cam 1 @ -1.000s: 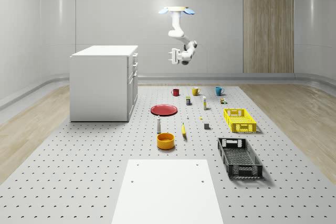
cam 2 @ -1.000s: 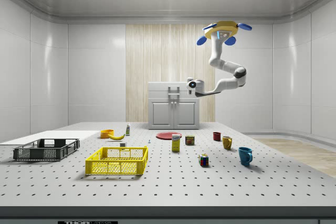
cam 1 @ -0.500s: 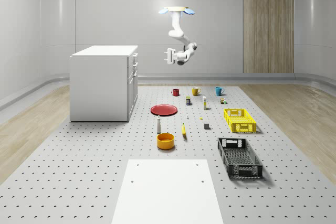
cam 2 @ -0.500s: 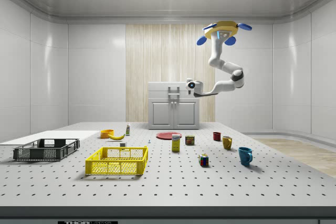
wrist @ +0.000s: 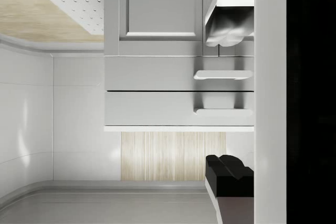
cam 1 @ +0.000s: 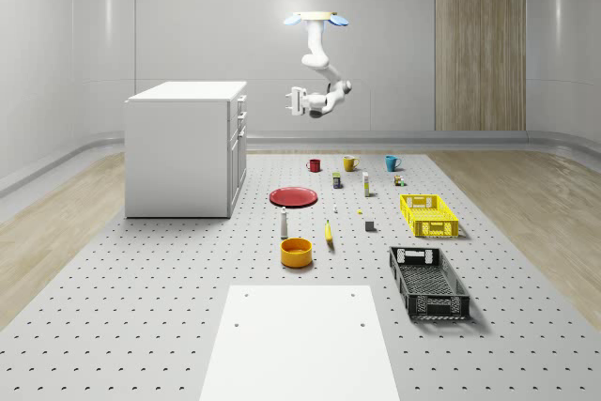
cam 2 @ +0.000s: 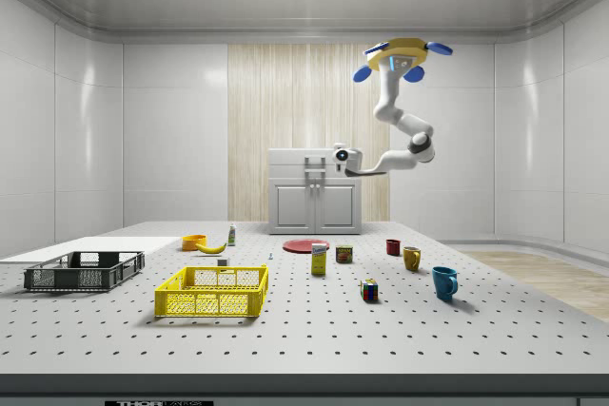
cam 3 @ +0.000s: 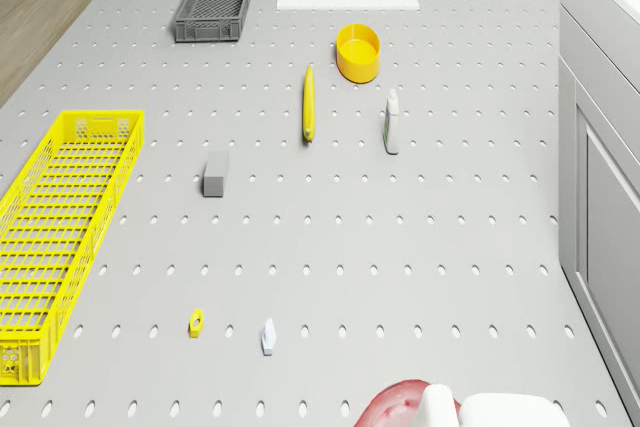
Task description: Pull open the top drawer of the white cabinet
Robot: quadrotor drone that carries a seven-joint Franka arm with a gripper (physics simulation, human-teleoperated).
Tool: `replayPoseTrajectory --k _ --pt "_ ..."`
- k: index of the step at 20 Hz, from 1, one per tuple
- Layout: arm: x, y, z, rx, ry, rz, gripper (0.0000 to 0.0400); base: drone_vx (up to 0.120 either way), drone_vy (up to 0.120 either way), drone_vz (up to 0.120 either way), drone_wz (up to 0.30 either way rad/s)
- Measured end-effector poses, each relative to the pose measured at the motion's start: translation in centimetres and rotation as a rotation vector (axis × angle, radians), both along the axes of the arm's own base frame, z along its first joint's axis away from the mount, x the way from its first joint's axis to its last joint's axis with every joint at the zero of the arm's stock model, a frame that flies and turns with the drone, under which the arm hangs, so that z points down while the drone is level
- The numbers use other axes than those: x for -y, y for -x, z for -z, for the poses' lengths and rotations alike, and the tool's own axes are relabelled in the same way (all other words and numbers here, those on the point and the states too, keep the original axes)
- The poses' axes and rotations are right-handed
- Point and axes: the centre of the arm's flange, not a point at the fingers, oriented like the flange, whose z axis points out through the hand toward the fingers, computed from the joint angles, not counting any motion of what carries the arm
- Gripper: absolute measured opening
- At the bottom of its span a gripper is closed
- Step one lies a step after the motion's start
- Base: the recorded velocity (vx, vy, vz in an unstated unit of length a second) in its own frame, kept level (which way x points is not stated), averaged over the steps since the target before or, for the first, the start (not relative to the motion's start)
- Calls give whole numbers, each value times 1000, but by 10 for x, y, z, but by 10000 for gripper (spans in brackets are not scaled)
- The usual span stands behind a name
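Observation:
The white cabinet (cam 1: 186, 149) stands at the whole-scene view's left with its drawers shut. Its top drawer (cam 1: 241, 102) faces the table's middle. The drone (cam 1: 316, 18) hovers high above the table, to the right of the cabinet's front. My gripper (cam 1: 291, 100) hangs at about top-drawer height, pointing at the cabinet with a clear gap between them. In the wrist view the top drawer's handle (wrist: 223, 110) and the handle of the drawer under it (wrist: 223, 75) lie between the gripper's (wrist: 226, 99) spread fingers, which hold nothing. From the side, the gripper (cam 2: 336, 154) is in front of the cabinet (cam 2: 315, 199).
On the table lie a red plate (cam 1: 294, 196), an orange bowl (cam 1: 296, 251), a banana (cam 1: 329, 232), a small bottle (cam 1: 284, 223), three mugs, a yellow crate (cam 1: 428, 215), a black crate (cam 1: 428, 281) and a white mat (cam 1: 300, 340). All sit well below the gripper.
The arm has stretched toward the cabinet, carrying the gripper to the whole-scene view's left. The drone has hardly shifted.

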Motion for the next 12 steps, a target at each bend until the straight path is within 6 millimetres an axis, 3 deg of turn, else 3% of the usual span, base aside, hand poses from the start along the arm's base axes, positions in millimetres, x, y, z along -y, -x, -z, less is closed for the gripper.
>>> replayPoseTrajectory --k 2,12 --pt "-7 0 0 0 0 0 305 80 0 0 0" --pt "-47 -6 0 0 0 0 305 0 0 0 0"
